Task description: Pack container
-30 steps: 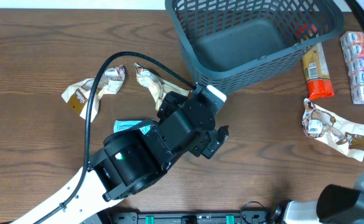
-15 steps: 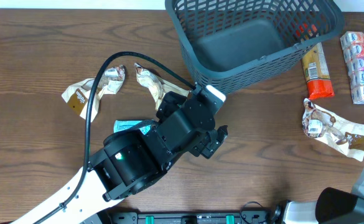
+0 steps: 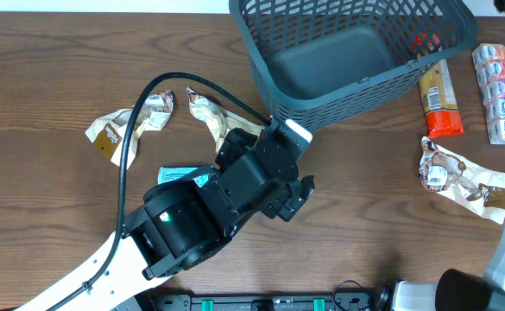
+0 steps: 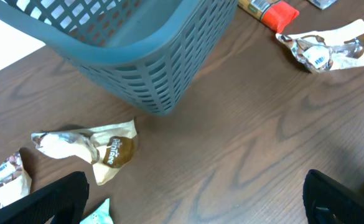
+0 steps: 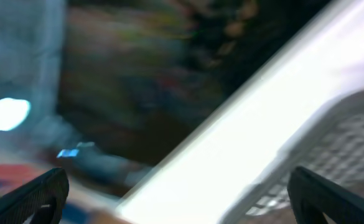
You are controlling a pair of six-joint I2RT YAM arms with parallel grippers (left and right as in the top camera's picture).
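Observation:
The container (image 3: 364,83) is a dark grey-blue slotted basket at the table's back, with nothing on its bare bottom; its corner fills the top of the left wrist view (image 4: 138,68). My left gripper (image 3: 302,197) hangs open and empty over bare wood just in front of the basket's near corner, its jaws wide apart (image 4: 194,205). A cream-and-brown snack packet (image 3: 207,112) lies to its left (image 4: 91,149), and a teal packet (image 3: 179,175) lies under the arm (image 4: 98,211). My right gripper (image 5: 185,199) is open and empty, its view blurred; it does not show overhead.
Another crumpled brown packet (image 3: 131,121) lies at the left. Right of the basket lie a tan-and-orange packet (image 3: 438,99), a blue-and-white multipack (image 3: 500,82) and a crumpled packet (image 3: 459,177). Something red (image 3: 423,41) shows through the basket's far wall.
The left arm has hardly moved. The dark part of the right arm at the top right corner has slid almost out of the overhead view.

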